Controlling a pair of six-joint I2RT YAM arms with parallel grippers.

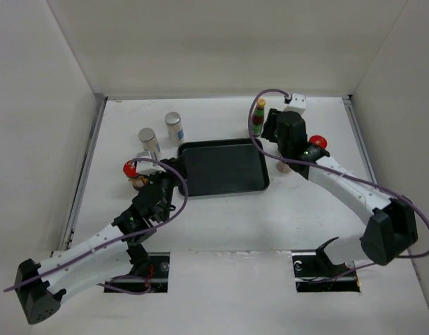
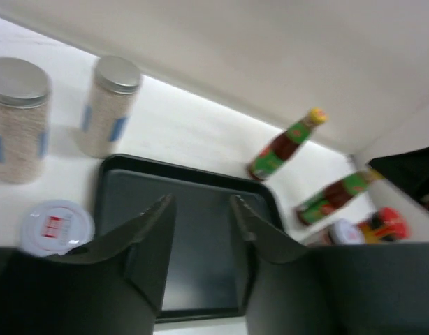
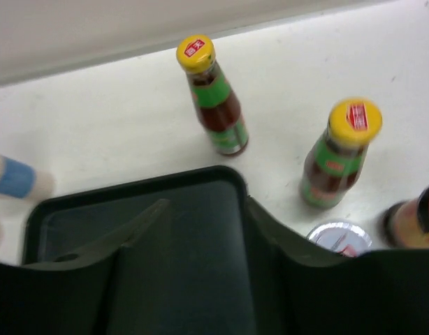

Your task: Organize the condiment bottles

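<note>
The condiment bottles stand in two groups beside the black tray (image 1: 221, 167). Left of it are two white shakers (image 1: 148, 138) (image 1: 175, 127), a red-capped jar (image 1: 133, 169) and a short silver-lidded jar (image 2: 57, 227). On the right are two yellow-capped sauce bottles (image 3: 213, 98) (image 3: 337, 157), a short silver-lidded jar (image 3: 338, 239) and a red-capped jar (image 1: 317, 144). My left gripper (image 2: 200, 202) hangs over the tray's left end, jaws a little apart and empty. My right gripper (image 3: 206, 206) is open well above the table, just right of the tray's far right corner.
White walls close in the table at the back and both sides. Purple cables trail along both arms. The right arm's body hides part of the right-hand group from above.
</note>
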